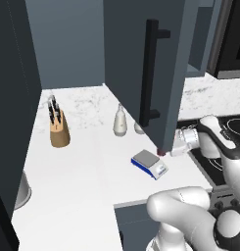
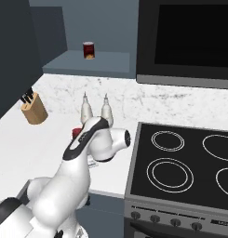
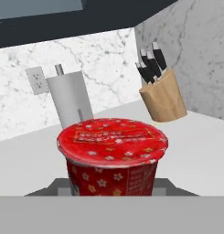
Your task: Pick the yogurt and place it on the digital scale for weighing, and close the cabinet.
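Observation:
The yogurt (image 3: 112, 146), a red cup with a starred red foil lid, sits upright right in front of the hand camera. My gripper (image 1: 164, 150) is shut on the yogurt (image 1: 160, 153), low over the counter just under the bottom edge of the cabinet door (image 1: 136, 59). The digital scale (image 1: 150, 164), blue and white with a grey plate, lies right beside the cup on its near-left side. A light grey flat edge (image 3: 45, 191) shows beneath the cup. The cabinet door with its black bar handle (image 1: 150, 73) stands swung open. From the right, my arm hides most of the yogurt (image 2: 77, 133).
A knife block (image 1: 59, 128) stands at the counter's left. Two pale bottles (image 1: 120, 122) stand behind the scale. A dark red can (image 2: 89, 50) sits on the open cabinet shelf. The black stove (image 2: 180, 162) lies to the right. A paper towel holder (image 3: 70, 98) stands by the wall.

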Tool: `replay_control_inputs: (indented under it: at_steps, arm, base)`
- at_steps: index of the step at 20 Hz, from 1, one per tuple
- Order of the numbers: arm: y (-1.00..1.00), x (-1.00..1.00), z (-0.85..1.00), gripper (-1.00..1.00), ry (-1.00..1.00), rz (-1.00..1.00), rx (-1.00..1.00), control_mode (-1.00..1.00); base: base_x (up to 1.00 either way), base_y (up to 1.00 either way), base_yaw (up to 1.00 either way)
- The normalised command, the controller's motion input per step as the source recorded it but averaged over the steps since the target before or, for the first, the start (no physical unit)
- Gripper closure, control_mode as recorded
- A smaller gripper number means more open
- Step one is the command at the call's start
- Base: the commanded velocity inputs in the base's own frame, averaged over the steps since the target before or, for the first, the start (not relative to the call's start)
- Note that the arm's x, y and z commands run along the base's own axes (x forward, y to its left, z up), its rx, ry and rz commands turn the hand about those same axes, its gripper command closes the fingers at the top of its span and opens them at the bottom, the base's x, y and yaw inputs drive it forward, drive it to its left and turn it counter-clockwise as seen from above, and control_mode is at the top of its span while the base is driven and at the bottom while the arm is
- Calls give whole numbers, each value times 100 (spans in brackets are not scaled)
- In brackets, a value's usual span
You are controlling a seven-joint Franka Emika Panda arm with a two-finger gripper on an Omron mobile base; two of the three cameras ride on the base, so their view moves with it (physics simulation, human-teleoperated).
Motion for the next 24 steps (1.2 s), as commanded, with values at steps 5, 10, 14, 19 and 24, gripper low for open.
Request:
replay_control_inputs:
  at_steps: [5,10,14,19,24]
  arm:
    - [23,28,-24,100,0,5,0,-100]
    - [3,20,-27,100,-3,5,0,-100]
    - [2,15,-30,100,-5,4,0,-100]
    - [0,14,-17,100,-9,0,0,-100]
    - [0,17,-28,100,-4,0,0,-100]
  base:
    - [0,0,0]
    - [0,0,0]
    - [0,0,0]
    - [0,0,0]
    - [0,0,0]
